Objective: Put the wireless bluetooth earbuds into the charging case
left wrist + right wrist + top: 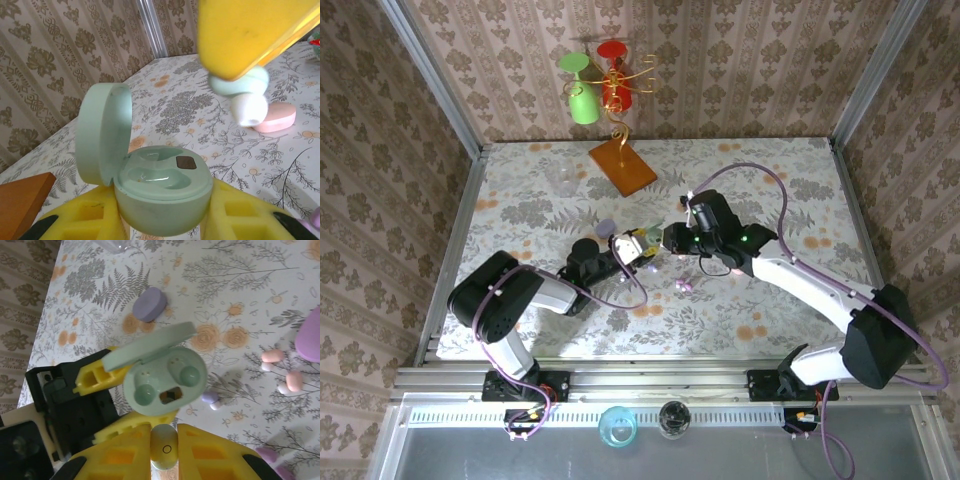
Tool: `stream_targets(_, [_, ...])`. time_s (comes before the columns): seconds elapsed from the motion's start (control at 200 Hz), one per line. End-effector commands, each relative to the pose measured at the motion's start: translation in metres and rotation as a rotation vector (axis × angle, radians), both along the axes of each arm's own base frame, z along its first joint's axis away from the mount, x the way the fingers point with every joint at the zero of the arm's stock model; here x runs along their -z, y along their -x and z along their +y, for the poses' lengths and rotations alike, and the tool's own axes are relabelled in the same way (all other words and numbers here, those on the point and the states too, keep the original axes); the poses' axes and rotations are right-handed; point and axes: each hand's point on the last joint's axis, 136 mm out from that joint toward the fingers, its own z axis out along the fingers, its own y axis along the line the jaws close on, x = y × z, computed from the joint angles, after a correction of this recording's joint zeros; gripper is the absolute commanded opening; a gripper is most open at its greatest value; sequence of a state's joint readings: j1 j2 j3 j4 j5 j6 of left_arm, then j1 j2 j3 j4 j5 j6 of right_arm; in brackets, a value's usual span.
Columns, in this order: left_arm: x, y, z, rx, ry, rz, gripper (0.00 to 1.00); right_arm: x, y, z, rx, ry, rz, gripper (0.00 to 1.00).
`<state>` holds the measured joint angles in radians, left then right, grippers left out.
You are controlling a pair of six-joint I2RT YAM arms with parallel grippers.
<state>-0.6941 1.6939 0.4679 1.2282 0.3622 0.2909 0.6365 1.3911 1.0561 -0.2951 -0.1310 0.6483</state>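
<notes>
My left gripper (162,216) is shut on a mint green charging case (162,187), held off the table with its lid (102,132) swung open and both wells empty. The case (165,382) lies just ahead of my right gripper (164,440), which is shut on a pale mint and whitish earbud (164,447). From the left wrist, that earbud (247,95) hangs under a yellow finger (250,35), above and beyond the case, not touching it. Both grippers meet mid-table (645,243). Loose pink earbuds (272,356) and a lilac one (210,399) lie on the cloth.
A closed lilac case (149,304) lies past the open one, a closed pink case (275,117) to its right. A stand with a green and a red glass (600,85) on an orange base (622,165) and a clear glass (562,178) stand at the back.
</notes>
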Motion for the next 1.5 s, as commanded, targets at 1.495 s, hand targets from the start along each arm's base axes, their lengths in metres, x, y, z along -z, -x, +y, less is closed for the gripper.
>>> stream_targets(1.495, [-0.032, 0.020, -0.013, 0.105, 0.118, 0.030, 0.28, 0.004, -0.012, 0.017, -0.050, 0.019, -0.032, 0.31])
